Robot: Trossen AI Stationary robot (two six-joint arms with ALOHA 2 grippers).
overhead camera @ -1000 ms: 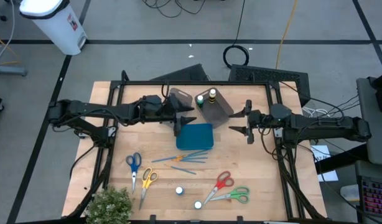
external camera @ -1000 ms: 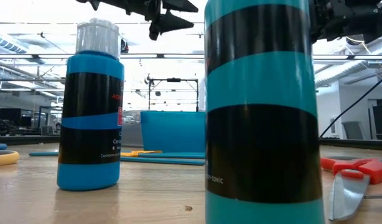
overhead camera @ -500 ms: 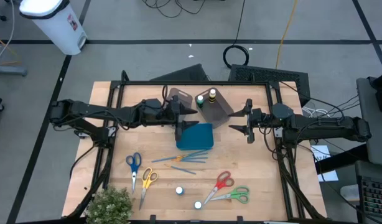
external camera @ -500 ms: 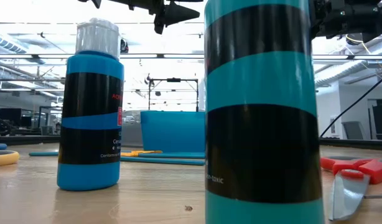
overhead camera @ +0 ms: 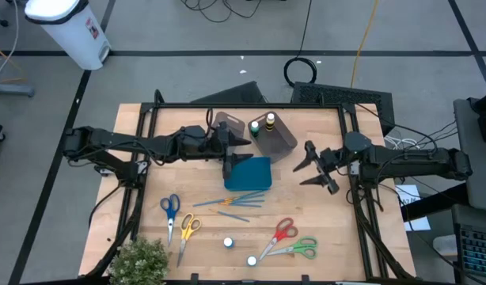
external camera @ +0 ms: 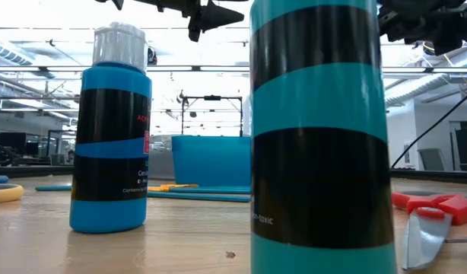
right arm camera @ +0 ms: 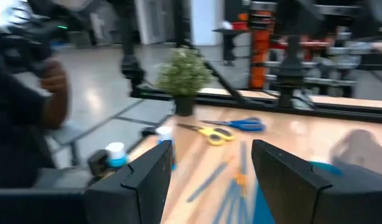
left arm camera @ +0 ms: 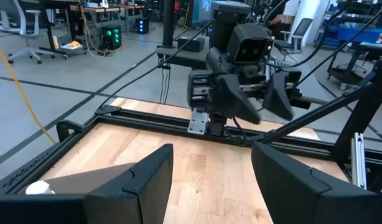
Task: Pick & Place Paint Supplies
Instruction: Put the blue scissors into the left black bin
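two paint bottles (overhead camera: 263, 124) are seen binned; scissors (overhead camera: 284, 231), brushes (overhead camera: 231, 202) and two bottles (overhead camera: 228, 243) left on table; left gripper (overhead camera: 237, 151) and right gripper (overhead camera: 316, 169) parted, empty

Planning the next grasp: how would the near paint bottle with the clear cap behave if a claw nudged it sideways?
The paint bottle stands upright, tall for its narrow base, so a high nudge would probably tip it. Its round body suggests it would then roll across the wooden table. The label looks smooth, so it may be somewhat slippery.
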